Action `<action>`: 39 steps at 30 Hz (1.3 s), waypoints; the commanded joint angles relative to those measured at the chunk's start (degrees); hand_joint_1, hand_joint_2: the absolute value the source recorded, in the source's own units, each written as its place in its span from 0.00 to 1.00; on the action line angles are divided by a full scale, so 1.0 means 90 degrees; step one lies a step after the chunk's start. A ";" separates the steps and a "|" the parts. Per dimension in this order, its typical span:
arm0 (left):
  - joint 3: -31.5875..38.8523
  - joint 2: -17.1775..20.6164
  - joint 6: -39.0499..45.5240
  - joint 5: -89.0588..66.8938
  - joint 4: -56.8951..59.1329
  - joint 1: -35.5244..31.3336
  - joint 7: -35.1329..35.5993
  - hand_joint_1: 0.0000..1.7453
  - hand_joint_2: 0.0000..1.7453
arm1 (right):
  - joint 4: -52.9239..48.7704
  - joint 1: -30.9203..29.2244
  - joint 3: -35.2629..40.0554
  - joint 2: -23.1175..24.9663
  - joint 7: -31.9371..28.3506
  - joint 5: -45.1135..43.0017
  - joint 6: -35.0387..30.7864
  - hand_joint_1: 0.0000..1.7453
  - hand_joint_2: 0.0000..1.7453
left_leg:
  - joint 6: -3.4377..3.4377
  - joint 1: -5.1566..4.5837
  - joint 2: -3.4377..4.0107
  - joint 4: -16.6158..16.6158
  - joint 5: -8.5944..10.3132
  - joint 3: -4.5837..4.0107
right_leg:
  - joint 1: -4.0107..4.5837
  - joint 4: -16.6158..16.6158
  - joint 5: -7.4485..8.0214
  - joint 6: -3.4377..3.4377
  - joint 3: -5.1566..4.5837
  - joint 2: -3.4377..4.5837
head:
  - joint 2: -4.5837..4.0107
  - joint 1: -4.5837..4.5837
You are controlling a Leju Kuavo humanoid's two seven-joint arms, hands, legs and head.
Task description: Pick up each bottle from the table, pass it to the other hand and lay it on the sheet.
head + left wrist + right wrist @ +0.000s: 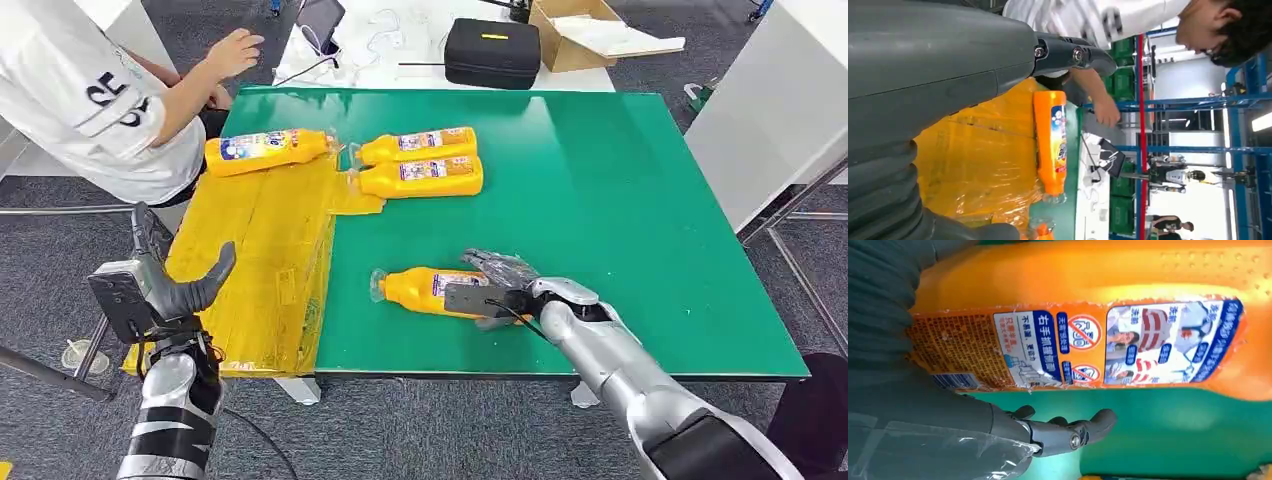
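In the head view we saw a green worktop (620, 200) with a yellow sheet (265, 260) spread over its left part. One orange bottle (268, 150) lay on the far end of the sheet. Two more bottles (420, 145) (420, 177) lay side by side just right of the sheet, on the green surface, with their necks touching the sheet's edge. A fourth bottle (425, 288) lay on its side near the front edge of the worktop. The right robot hand (497, 283) rested over this bottle's base end, with its fingers spread across it; the grip was still open. The left robot hand (170, 275) was raised beside the sheet, fingers apart and holding nothing. A person in a white shirt (90, 90) sat at the far left corner.

In the left wrist view we saw the bottle (1050, 142) on the sheet (978, 160), and the person's hand (1105, 110) beyond it.

In the right wrist view the fourth bottle's label (1073, 345) was very close, and dark fingers (1068, 430) reached along the green surface beside it.
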 commanded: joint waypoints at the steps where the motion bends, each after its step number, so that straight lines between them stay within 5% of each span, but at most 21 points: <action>1: -0.0154 0.0082 0.0038 -0.0050 0.0766 -0.0343 0.0014 0.00 1.00 | 0.0890 0.0071 0.0746 0.0208 0.0086 0.0069 0.0021 0.00 1.00 | 0.0004 0.0005 -0.0002 -0.0014 -0.0003 0.0037 | 0.0009 -0.0017 -0.0004 -0.0012 0.0042 -0.0011 | 0.0000 0.0002; 4: -0.0136 0.0089 0.0038 -0.0026 0.0771 -0.0346 0.0014 0.00 1.00 | 0.0909 0.0009 0.0831 0.0180 0.0105 0.0062 0.0077 0.00 1.00 | 0.0002 0.0007 0.0000 -0.0011 -0.0003 0.0040 | 0.0010 -0.0015 -0.0002 -0.0010 0.0041 -0.0005 | 0.0000 0.0000; 5: -0.0136 0.0089 0.0038 -0.0026 0.0771 -0.0346 0.0014 0.00 1.00 | 0.0909 0.0009 0.0831 0.0180 0.0105 0.0062 0.0077 0.13 1.00 | 0.0002 0.0006 0.0006 -0.0007 -0.0003 0.0039 | 0.0008 -0.0010 -0.0002 -0.0008 0.0037 0.0000 | 0.0000 0.0002; 6: -0.0138 0.0088 0.0030 -0.0035 0.0826 -0.0358 0.0014 0.00 1.00 | 0.0910 -0.0008 0.0856 0.0154 0.0120 0.0065 0.0094 0.92 1.00 | 0.0002 0.0006 0.0008 -0.0009 -0.0003 0.0043 | 0.0008 -0.0012 -0.0001 -0.0009 0.0041 0.0000 | 0.0000 0.0000; 7: -0.0141 0.0080 0.0024 -0.0044 0.0858 -0.0372 0.0014 0.00 1.00 | 0.0899 -0.0004 0.0835 0.0140 0.0100 0.0004 0.0116 1.00 1.00 | 0.0003 0.0007 0.0011 -0.0010 -0.0002 0.0045 | 0.0010 -0.0014 0.0000 -0.0010 0.0044 -0.0003 | 0.0000 0.0002; 16: -0.0138 0.0049 -0.0093 -0.0044 0.0895 -0.0262 0.0014 0.00 1.00 | -0.0033 0.0580 0.0000 0.0085 -0.0097 -0.0789 -0.0918 1.00 1.00 | 0.0006 0.0005 0.0020 -0.0019 -0.0001 0.0069 | 0.0010 -0.0024 0.0001 -0.0016 0.0068 -0.0009 | 0.0000 0.0000; 19: -0.0055 -0.0052 -0.0423 0.0029 0.0941 -0.0189 0.0014 0.00 1.00 | -0.1087 0.1254 -0.0950 0.0297 -0.0353 -0.1213 -0.1943 1.00 1.00 | 0.0011 0.0005 0.0025 -0.0024 0.0002 0.0073 | 0.0012 -0.0030 0.0005 -0.0022 0.0073 -0.0011 | 0.0000 0.0000; 23: -0.0035 -0.0088 -0.0431 -0.0020 0.0875 -0.0121 0.0014 0.00 1.00 | -0.1503 0.1458 -0.1007 0.0349 -0.0148 -0.1078 -0.1961 1.00 1.00 | 0.0004 0.0003 0.0033 -0.0011 -0.0005 0.0060 | 0.0009 -0.0010 0.0005 -0.0028 0.0052 0.0000 | 0.0000 0.0007; 31: -0.0369 -0.0269 -0.2510 0.1079 0.0190 0.0417 0.0864 0.00 1.00 | -0.3495 0.2681 -0.3037 0.1416 -0.1597 -0.1050 -0.4315 1.00 1.00 | 0.0005 0.0005 0.0038 0.0003 -0.0022 0.0018 | 0.0010 0.0005 -0.0009 -0.0028 0.0019 0.0015 | 0.0000 0.0000; 39: -0.1378 0.0071 -0.4377 0.2770 0.0014 0.0636 0.1611 0.00 1.00 | -0.3213 0.2994 -0.3660 0.1720 -0.2888 -0.1455 -0.4550 1.00 1.00 | 0.0008 0.0001 0.0010 -0.0002 -0.0018 0.0003 | 0.0005 -0.0001 -0.0018 -0.0014 0.0011 -0.0002 | 0.0000 0.0002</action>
